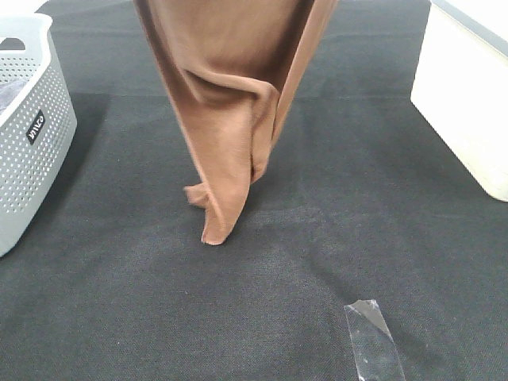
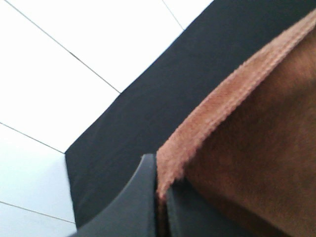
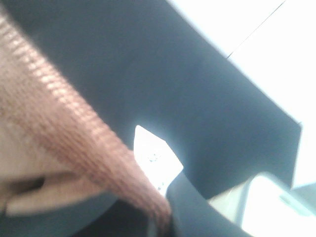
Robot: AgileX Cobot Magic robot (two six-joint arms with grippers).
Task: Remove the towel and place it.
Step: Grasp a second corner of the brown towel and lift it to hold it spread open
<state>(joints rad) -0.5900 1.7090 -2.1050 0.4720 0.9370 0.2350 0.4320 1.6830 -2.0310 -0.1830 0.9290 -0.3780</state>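
The rust-brown towel [image 1: 230, 103] hangs in long folds from above the top of the exterior view. Its lowest corner [image 1: 214, 234] hangs above the black table cloth [image 1: 357, 222]. Neither gripper shows in that view. In the left wrist view my left gripper [image 2: 160, 192] is shut on the towel's stitched hem [image 2: 232, 94], which runs up and away from the dark fingers [image 2: 133, 202]. In the right wrist view my right gripper [image 3: 160, 219] is likewise shut on a hem of the towel [image 3: 64, 133], high above the table.
A grey perforated basket [image 1: 32, 143] stands at the left edge of the table. A white box [image 1: 468, 103] sits at the right rear. A strip of clear tape [image 1: 373, 337] lies on the cloth near the front right.
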